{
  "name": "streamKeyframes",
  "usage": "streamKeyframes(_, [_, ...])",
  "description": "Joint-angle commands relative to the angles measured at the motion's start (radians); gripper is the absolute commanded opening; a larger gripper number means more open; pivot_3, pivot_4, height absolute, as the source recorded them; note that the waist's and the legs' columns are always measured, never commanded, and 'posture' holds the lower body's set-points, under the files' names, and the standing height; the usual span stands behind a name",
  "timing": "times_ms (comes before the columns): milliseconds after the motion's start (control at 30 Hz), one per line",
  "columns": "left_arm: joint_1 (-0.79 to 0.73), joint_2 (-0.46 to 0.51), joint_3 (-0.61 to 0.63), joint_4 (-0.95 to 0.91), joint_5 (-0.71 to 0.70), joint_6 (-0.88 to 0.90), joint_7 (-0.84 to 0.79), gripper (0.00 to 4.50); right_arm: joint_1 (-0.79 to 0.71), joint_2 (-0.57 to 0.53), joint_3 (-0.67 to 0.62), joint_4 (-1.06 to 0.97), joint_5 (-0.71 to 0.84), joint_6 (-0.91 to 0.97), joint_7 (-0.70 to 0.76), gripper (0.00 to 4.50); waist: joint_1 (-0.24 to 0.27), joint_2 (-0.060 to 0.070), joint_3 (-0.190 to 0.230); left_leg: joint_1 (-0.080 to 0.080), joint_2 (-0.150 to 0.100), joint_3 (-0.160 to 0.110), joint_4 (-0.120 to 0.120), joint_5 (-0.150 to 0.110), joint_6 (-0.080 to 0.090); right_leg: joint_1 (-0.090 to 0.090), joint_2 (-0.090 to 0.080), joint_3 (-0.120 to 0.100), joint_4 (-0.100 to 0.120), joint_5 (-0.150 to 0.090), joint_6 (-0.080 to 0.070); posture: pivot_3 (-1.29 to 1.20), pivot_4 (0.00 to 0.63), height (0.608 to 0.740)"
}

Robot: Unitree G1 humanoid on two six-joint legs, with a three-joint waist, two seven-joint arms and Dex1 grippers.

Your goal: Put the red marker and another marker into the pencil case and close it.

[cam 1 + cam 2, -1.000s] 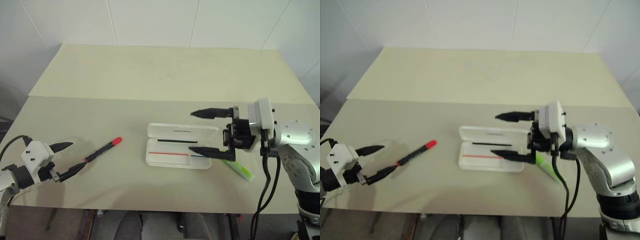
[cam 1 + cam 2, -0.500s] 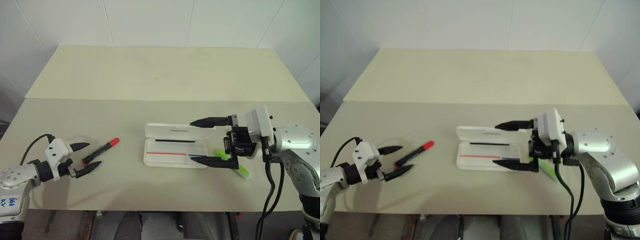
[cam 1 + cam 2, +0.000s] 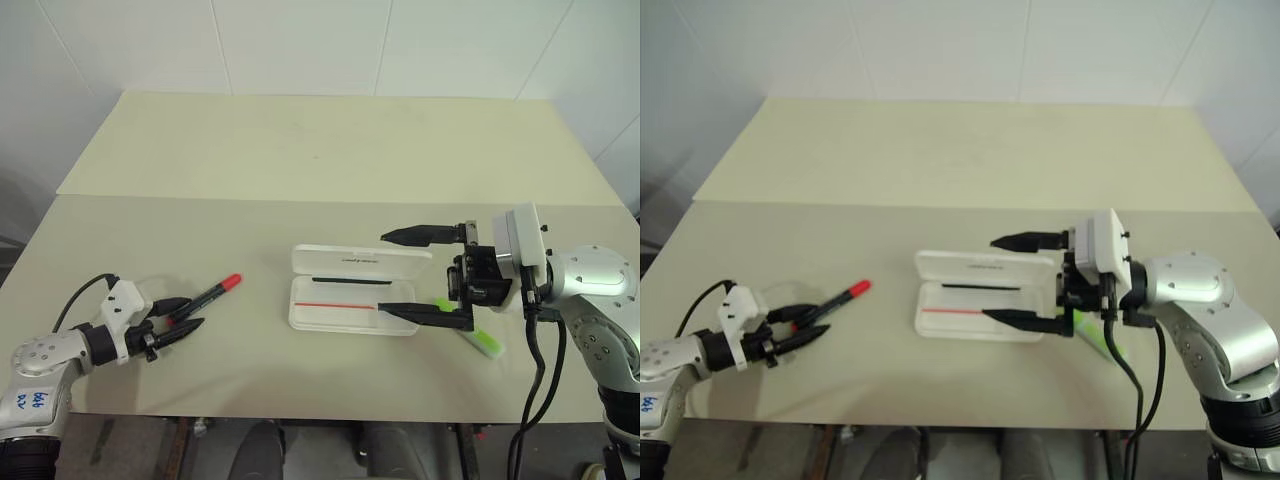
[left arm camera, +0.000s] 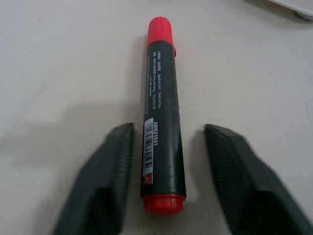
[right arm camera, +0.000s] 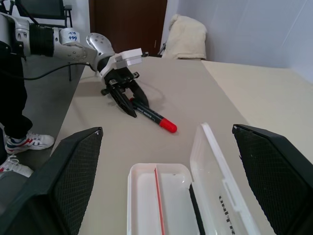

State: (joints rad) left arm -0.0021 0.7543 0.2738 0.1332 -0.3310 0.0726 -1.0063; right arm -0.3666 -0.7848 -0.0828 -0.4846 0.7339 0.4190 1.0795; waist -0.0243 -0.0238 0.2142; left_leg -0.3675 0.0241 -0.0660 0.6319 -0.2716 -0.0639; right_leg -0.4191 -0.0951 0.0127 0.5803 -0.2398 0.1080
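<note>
Progress: early. Neither marker is in the pencil case (image 3: pixel 352 288) yet, and its lid is up, so both loads and the closing are left.
Red marker: the red marker (image 3: pixel 205 299) lies flat on the table (image 3: pixel 300 160), well to the left of the case, red cap pointing toward it.
Left gripper: the left gripper (image 3: pixel 182 317) is down at the marker's black tail end. In the left wrist view its fingers (image 4: pixel 105 181) stand on either side of the barrel (image 4: pixel 162 129) with a gap showing on each side, so it is narrowed around the marker but not clamped on it, as far as I can see.
Green marker: the green marker (image 3: pixel 478 339) lies on the table just beside the case's right end, partly hidden behind the right arm.
Right gripper: the right gripper (image 3: pixel 408 274) hangs over the right end of the case, jaws spread wide, holding nothing.
Case contents: the tray holds only a thin red line and a dark line; no marker inside. The lid lies tipped back on the far side, lettering visible.
Next, by my reading: close on the red marker, lift, carry it to the tray.
</note>
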Motion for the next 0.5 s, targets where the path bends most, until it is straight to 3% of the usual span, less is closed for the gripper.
streamKeyframes(33, [0.001, 0.010, -0.019, 0.020, 0.031, 0.003, 0.014, 0.93, -0.010, 0.002, -0.024, -0.041, 0.009, -0.010, -0.013, 4.50, 0.000, 0.000, 0.000, 0.000, 0.000, 0.000, 0.000, 0.000, 0.000, 0.000, 0.000, 0.000, 0.000, 0.000, 0.000, 0.00, 0.150, 0.740])
streamKeyframes(67, [-0.001, 0.010, -0.019, 0.019, 0.033, 0.001, 0.018, 0.67, -0.010, 0.002, -0.023, -0.042, 0.009, -0.011, -0.014, 4.50, 0.001, 0.000, 0.000, 0.000, 0.000, 0.000, 0.000, 0.000, 0.000, 0.000, 0.000, 0.000, 0.000, 0.000, 0.000, 0.00, 0.150, 0.740])
streamKeyframes(300, [0.014, -0.011, -0.036, -0.033, 0.038, -0.008, 0.051, 0.67, -0.005, 0.012, -0.015, -0.039, -0.001, -0.019, -0.023, 4.50, 0.003, 0.001, 0.000, 0.000, 0.000, 0.000, 0.000, 0.000, 0.000, 0.000, 0.000, 0.000, 0.000, 0.000, 0.000, 0.00, 0.150, 0.740])
streamKeyframes(500, [0.061, -0.013, -0.017, -0.176, -0.046, -0.052, -0.029, 0.67, 0.030, 0.001, -0.035, -0.037, -0.010, -0.028, -0.018, 4.50, 0.010, 0.000, 0.000, -0.002, 0.001, 0.000, 0.000, 0.000, 0.000, 0.000, 0.000, 0.000, -0.003, 0.001, 0.000, 0.00, 0.150, 0.740])
